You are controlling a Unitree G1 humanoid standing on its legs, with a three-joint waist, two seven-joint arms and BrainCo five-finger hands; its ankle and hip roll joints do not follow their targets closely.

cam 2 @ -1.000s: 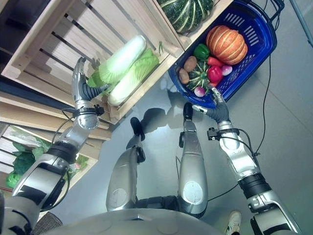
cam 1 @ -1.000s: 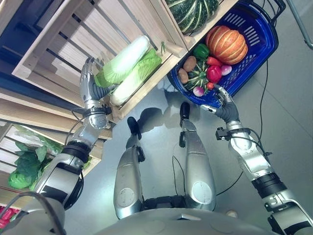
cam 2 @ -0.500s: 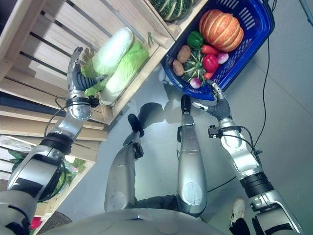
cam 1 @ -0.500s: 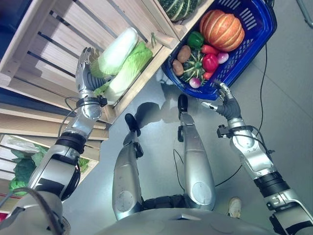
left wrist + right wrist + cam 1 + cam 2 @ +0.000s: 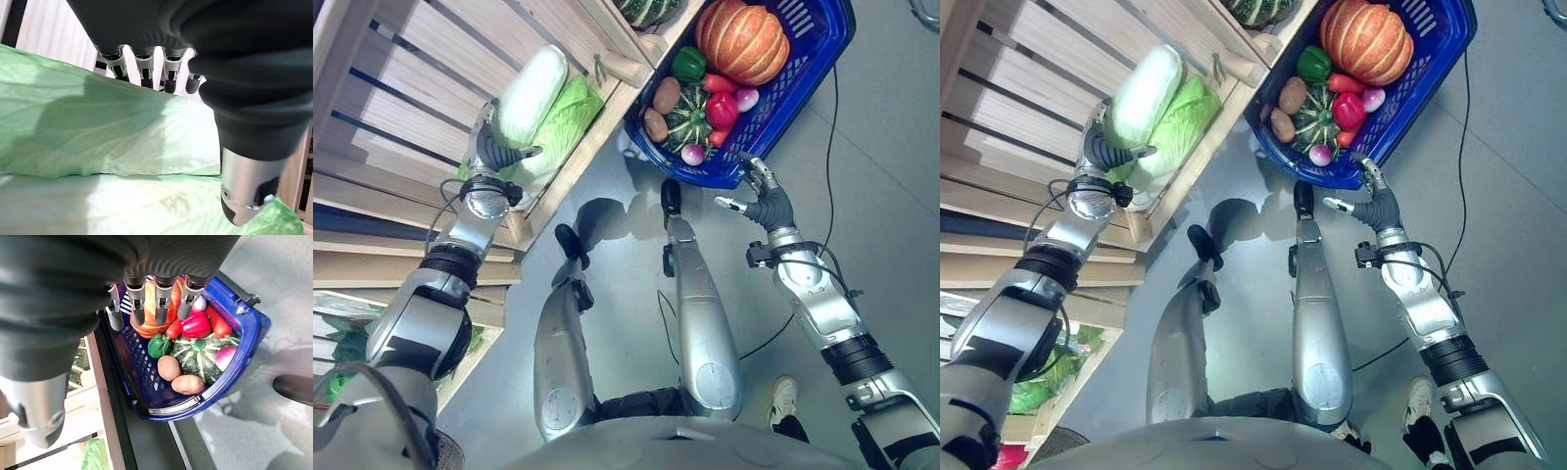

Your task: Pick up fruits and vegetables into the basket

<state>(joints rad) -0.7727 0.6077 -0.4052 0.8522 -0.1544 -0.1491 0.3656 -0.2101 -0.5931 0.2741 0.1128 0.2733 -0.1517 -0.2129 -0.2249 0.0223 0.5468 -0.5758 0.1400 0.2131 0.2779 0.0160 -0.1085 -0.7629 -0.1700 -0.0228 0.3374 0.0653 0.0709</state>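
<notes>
Inside slatted pale wooden crate: two napa cabbages, elongated, with crinkled veined leaves. Upper napa cabbage, whitish-green, resting across lower napa cabbage, brighter green, against crate's front rail. Left hand placed at leafy end of upper cabbage, straight silver fingers along far side of leaf surface, thumb spread apart on near side; no closed grip visible in left wrist view.

On grey floor beside crate: blue plastic basket with perforated walls. Contents: ribbed orange pumpkin, glossy green bell pepper, red bell pepper, smaller red pepper, two smooth brown potatoes, dark green striped squash, two pink-and-white radishes.

Just outside basket's near rim: right hand, holding nothing, fingers straight and slightly spread, thumb extended apart.

Above crate's upper edge: dark green striped squash on adjoining wooden shelf.
</notes>
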